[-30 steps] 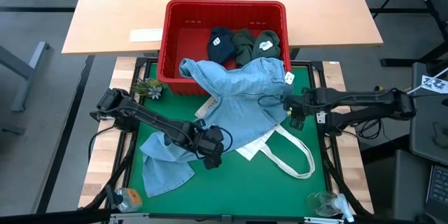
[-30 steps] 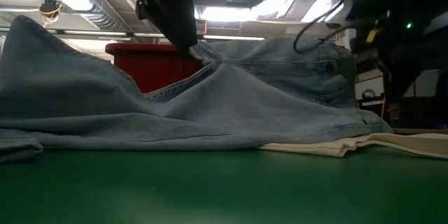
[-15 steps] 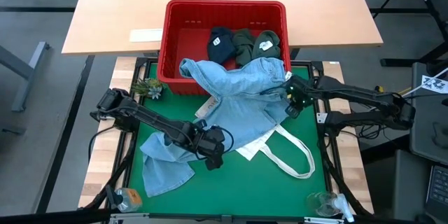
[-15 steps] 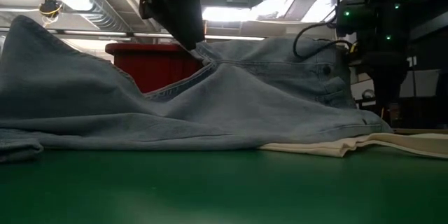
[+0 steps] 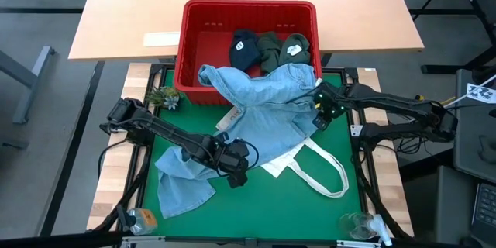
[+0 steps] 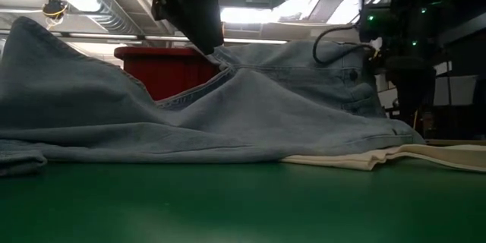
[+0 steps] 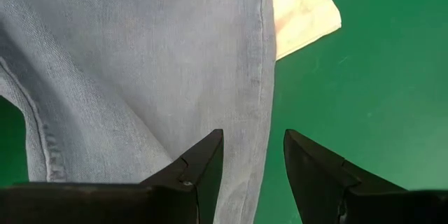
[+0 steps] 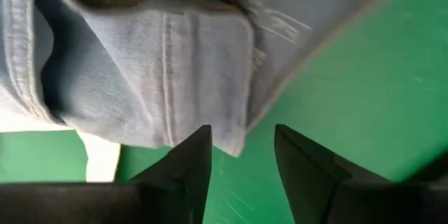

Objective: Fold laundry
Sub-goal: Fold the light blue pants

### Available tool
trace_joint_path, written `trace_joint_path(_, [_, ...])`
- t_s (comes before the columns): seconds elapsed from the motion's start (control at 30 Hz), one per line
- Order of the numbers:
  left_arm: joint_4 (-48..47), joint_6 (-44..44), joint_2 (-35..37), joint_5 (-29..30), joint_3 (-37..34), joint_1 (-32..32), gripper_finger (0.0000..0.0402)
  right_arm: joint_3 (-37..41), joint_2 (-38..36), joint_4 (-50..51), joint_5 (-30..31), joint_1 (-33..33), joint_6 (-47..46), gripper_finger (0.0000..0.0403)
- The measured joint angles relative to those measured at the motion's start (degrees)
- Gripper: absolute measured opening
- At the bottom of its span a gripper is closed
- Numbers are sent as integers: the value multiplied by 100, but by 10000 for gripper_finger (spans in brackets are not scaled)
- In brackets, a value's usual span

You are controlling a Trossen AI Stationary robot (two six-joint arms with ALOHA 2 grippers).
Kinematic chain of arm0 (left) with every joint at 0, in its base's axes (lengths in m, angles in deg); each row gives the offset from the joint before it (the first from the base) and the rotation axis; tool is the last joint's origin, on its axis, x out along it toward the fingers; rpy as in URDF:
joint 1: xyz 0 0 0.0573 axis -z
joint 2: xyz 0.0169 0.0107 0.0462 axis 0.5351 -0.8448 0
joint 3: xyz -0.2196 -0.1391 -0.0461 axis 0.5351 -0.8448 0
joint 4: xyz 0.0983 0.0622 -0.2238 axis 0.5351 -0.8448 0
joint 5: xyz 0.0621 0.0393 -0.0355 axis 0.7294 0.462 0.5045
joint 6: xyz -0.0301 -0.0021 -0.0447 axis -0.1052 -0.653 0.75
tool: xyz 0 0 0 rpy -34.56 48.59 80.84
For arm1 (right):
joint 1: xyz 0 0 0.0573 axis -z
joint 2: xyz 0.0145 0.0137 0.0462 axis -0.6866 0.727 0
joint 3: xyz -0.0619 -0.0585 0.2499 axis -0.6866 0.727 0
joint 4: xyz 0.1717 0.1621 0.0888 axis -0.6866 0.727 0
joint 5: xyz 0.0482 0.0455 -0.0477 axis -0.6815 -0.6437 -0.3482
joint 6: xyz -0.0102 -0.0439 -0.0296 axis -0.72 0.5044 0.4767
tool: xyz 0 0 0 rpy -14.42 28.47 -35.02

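Light blue denim jeans (image 5: 263,116) lie spread on the green mat, their far end draped over the red basket's front rim (image 5: 213,74) and their middle lying over a white tote bag (image 5: 318,167). My left gripper (image 5: 236,172) stands open above a side edge of one trouser leg (image 7: 262,112), with that edge showing between its fingers and the fingers clear of it. My right gripper (image 5: 320,112) stands open, pointing down above the corner of the jeans' waist end (image 8: 234,136), near the mat's right side. Navy (image 5: 244,50) and olive (image 5: 270,50) garments lie in the basket.
The red slotted basket (image 5: 186,46) stands at the mat's far edge against a wooden table. A small plant (image 5: 165,97) sits at the far left corner. Small objects sit at the near corners (image 5: 142,218) (image 5: 360,225). The tote's handles loop toward the near right (image 5: 333,182).
My right gripper has swung from the mat's right side toward the far edge and the jeans' waist, rolling as it went, and now hangs over the waist corner. It has stayed open. The jeans lie as before.
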Motion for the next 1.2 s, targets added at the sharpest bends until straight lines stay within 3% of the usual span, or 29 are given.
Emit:
trace_joint_path(0.33, [4,0,0,0,0,0,144,-22,666,-279,-158,-2,-129,154])
trace_joint_path(0.67, [7,2,2,-2,0,0,144,-20,713,-395,-494,-2,9,149])
trace_joint_path(0.8, [8,2,2,-3,0,0,144,-17,713,-393,-562,-2,28,109])
trace_joint_path(0.97, [7,78,2,0,0,0,144,-11,600,-369,-793,-2,174,16])
trace_joint_path(1.2, [2,350,4,4,0,0,144,-727,-239,911,-933,0,177,16])
